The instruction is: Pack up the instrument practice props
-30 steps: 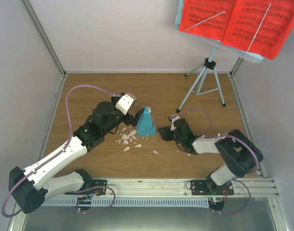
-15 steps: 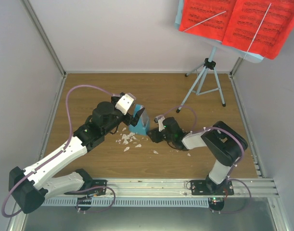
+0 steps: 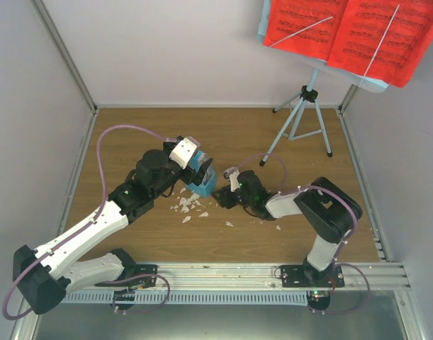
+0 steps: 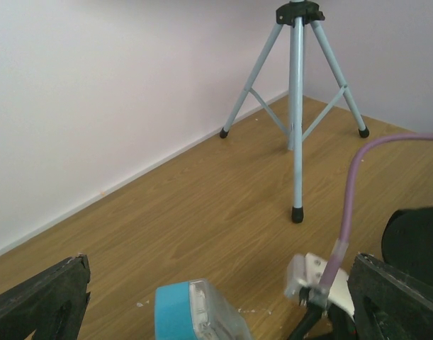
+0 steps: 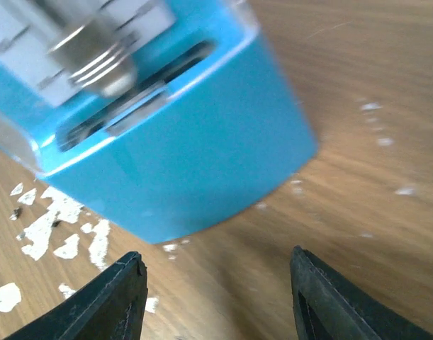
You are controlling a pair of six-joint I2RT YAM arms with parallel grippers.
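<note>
Nothing is packed: the pale-blue tripod music stand (image 3: 301,120) holds the red sheet-music pages (image 3: 351,32). The left gripper (image 3: 200,168) gapes empty above the small blue box (image 3: 202,182); the right gripper (image 5: 216,297), half-open, seems empty.

The top camera is looking down over the whole desk (image 3: 237,134). The left wrist camera is facing the far tripod (image 4: 295,106); the right is peering closely at the small blue box (image 5: 195,142), which all three are sharing.
</note>
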